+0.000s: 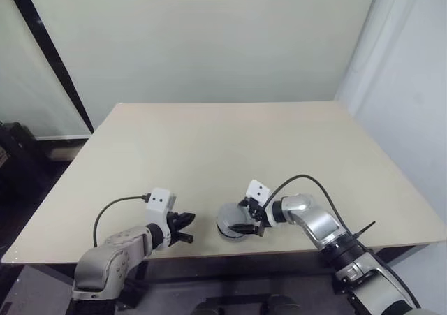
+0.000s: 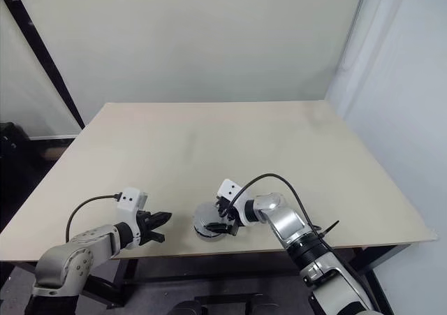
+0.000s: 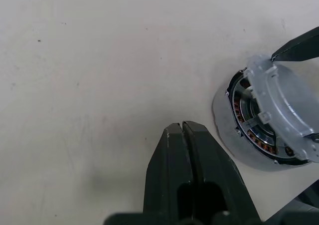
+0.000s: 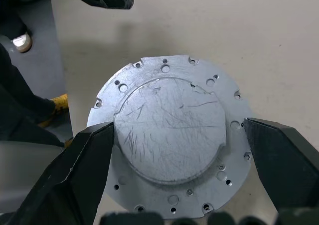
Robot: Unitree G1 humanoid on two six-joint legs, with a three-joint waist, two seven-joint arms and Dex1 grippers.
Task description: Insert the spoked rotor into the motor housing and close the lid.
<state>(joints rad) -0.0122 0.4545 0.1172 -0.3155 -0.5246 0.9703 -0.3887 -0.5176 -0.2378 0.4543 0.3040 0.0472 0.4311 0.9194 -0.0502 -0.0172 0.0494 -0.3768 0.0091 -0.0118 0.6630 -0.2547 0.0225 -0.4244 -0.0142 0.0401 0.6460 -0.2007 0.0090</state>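
The lid [image 3: 283, 112] sits tilted over the housing [image 3: 249, 130] near the table [image 1: 230, 140] front edge, copper coils showing in the gap, so closing is in hand. The right gripper [image 4: 179, 135] straddles the lid, fingers spread wide at its rim; whether they pinch it I cannot tell. The left gripper [image 3: 183, 135] is pressed together, empty, just beside. Next: level and seat the lid.

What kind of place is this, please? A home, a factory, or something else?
Probably a lab or test room, not a home: a bare beige table stands before plain pale walls, and on it lies only a motor housing with the lid, between the robot's grippers.
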